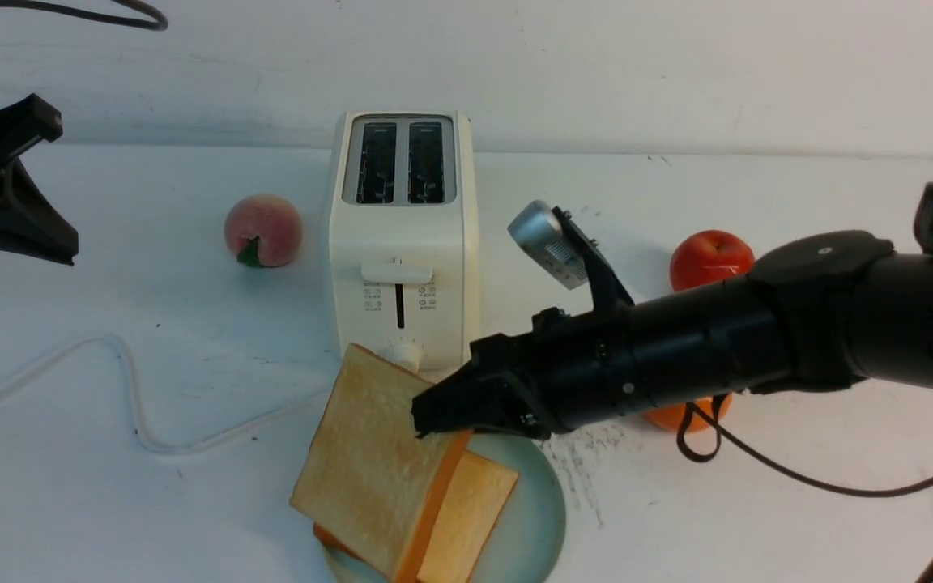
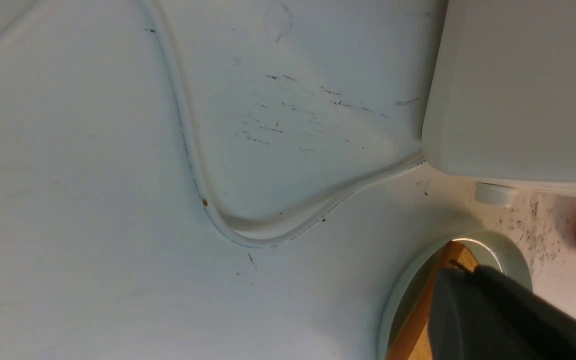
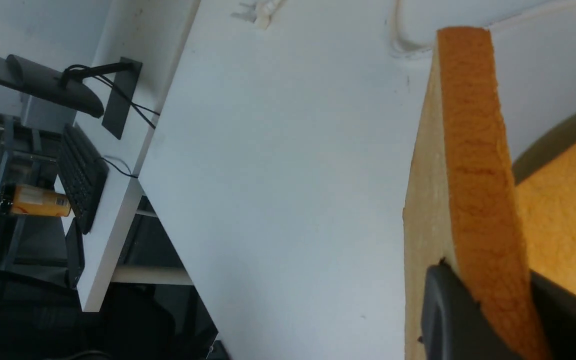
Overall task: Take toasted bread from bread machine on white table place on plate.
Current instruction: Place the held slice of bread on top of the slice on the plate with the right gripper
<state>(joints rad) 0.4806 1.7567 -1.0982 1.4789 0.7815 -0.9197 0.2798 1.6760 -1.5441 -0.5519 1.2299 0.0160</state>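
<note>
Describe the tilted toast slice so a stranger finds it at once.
In front of the white toaster sits a pale green plate with two toast slices. The tilted slice has its edge pinched in the right tool; the other slice lies flat beneath it.

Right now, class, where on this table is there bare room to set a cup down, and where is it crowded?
Free: the near-left corner, between the white cord and the plate; also between the peach and the cord. Crowded: before the toaster, where the right hand holds toast over the plate.
</note>
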